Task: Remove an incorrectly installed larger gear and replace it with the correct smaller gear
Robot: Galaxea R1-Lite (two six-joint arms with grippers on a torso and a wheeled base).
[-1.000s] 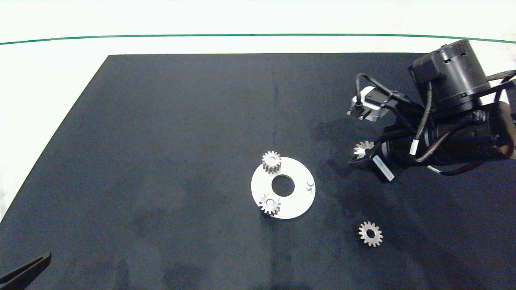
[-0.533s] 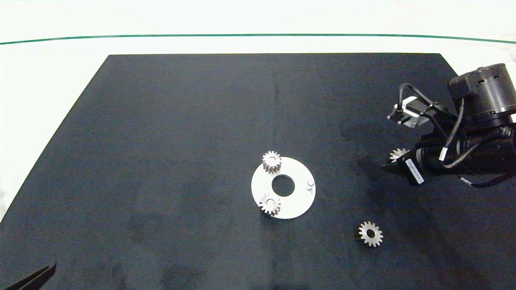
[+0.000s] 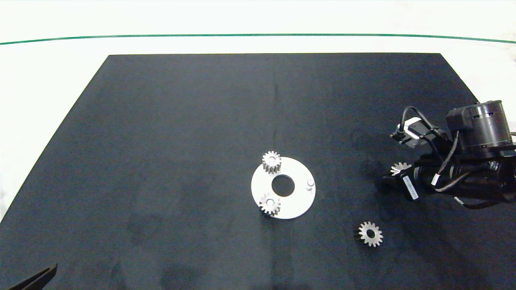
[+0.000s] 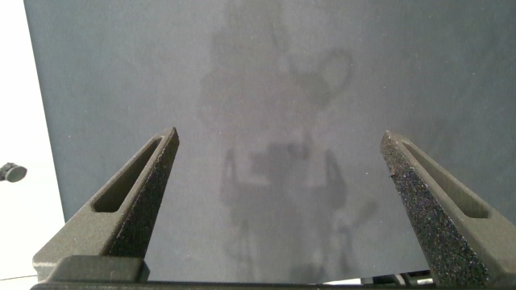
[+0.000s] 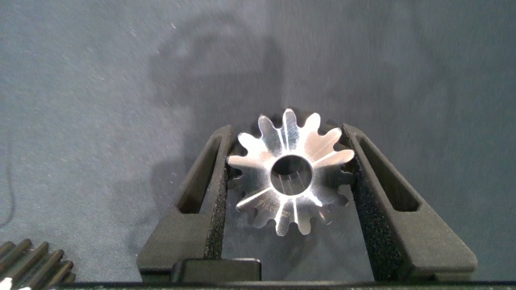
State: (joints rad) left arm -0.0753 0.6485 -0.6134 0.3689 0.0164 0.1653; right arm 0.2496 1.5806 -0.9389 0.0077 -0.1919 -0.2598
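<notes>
Larger gear (image 5: 290, 173), silver with pointed star-like teeth, sits clamped between the jaws of the right gripper (image 5: 289, 189), low over the right side of the black worktop (image 3: 181, 121), well apart from the white round plate (image 3: 300, 201). Whether it already touches the surface is hard to tell. Released from a height, it could roll or bounce toward the loose smaller gear (image 3: 370, 234) lying nearer the front edge. The plate carries two small gears and one bare peg (image 3: 309, 184); seating the replacement there may jam if its bore meets the peg tilted. The left gripper (image 4: 278, 201) hangs idle at the front left corner, jaws wide apart and holding nothing.
</notes>
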